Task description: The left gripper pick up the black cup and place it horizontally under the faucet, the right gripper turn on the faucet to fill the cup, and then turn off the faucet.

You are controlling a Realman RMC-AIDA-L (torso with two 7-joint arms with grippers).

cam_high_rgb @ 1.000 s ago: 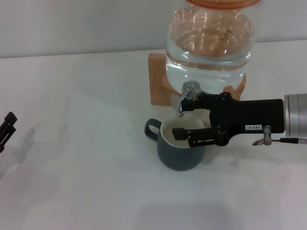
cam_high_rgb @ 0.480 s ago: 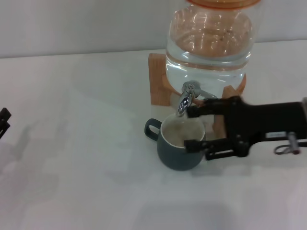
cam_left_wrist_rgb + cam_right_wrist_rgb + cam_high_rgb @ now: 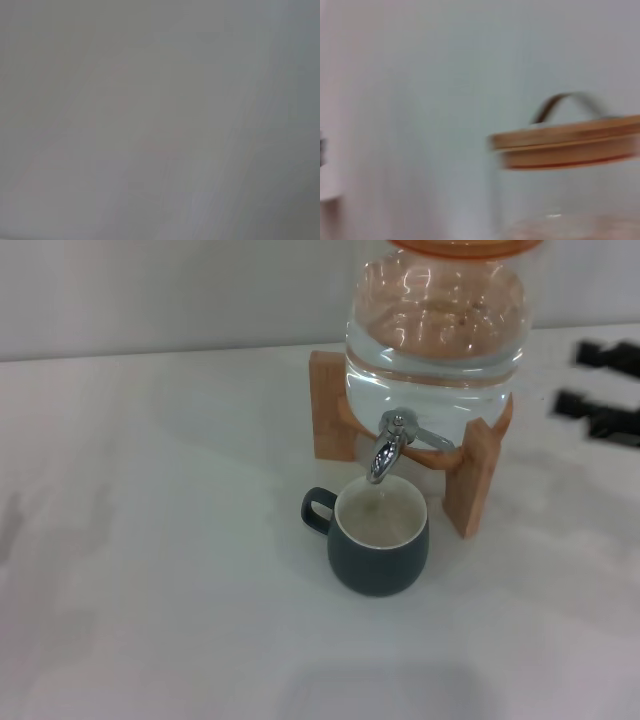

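Cup [image 3: 379, 543] upright under faucet [image 3: 386, 447]; right gripper [image 3: 598, 390], fingers spread and empty, well clear. Retreat wide of the jar [image 3: 436, 335].

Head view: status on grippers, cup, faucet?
Right gripper at right edge, apart from faucet, fingers open. Left gripper out of view. Black cup upright under the spout. Nothing in the way.
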